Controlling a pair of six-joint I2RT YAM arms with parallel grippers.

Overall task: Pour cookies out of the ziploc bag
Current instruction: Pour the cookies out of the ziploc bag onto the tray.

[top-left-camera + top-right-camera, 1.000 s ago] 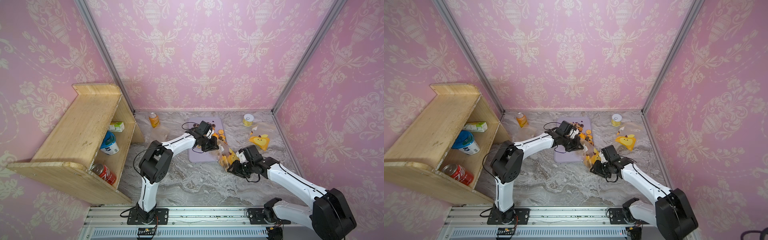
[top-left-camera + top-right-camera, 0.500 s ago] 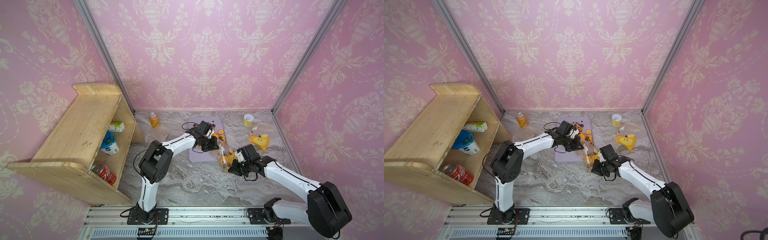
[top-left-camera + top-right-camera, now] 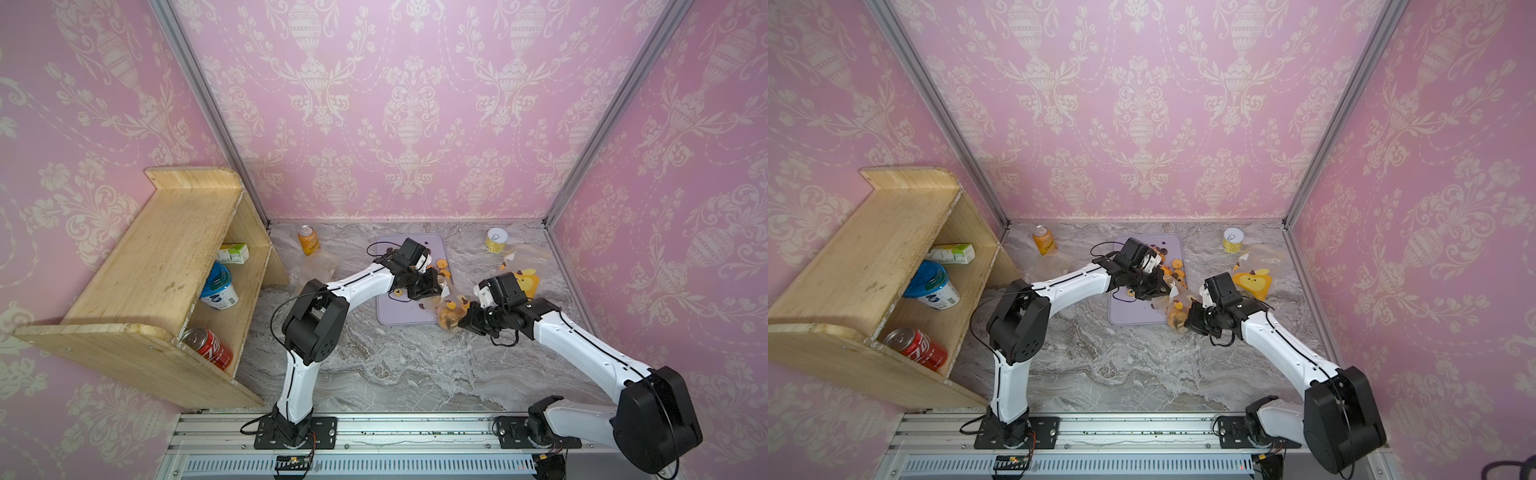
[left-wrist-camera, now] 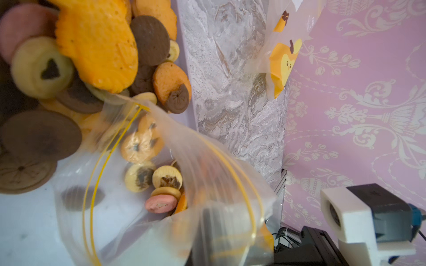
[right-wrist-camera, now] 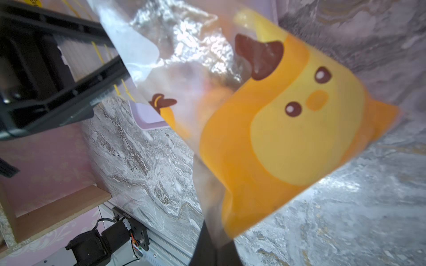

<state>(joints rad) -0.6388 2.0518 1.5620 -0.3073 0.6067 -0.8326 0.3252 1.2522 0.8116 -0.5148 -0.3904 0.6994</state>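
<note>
Already out: a heap of cookies (image 4: 147,43) lay on the lavender tray (image 3: 397,316), close to the tray's edge on the right arm's side.
Still inside: several more sat in the ziploc bag (image 3: 451,306), which hung slack between the two arms and straddled that tray edge. Its mouth gaped toward the heap.
Left gripper (image 3: 433,287): closed, and by its place in both top views it pinched one lip of the bag's mouth. Its own wrist view did not show the fingers.
Right gripper (image 3: 464,319): closed on the bag's bottom end, low over the marble table (image 3: 395,365).
Risk, spill: part of the bag's belly hung outside the tray, so raising the bottom end at a poor angle could have sent cookies onto the marble.
Risk, slip: the film looked thin and slick, so either pinch could have slid off under the load and dropped the bag.
Risk, mouth: only one lip seemed held, so the opening could have folded shut and trapped the rest.
Risk, crushing: whether the right jaws had caught a cookie through the film could not be told.
Risk, clutter: a second printed bag (image 3: 524,279) lay just behind the right wrist, where a wide swing could have dragged it.
</note>
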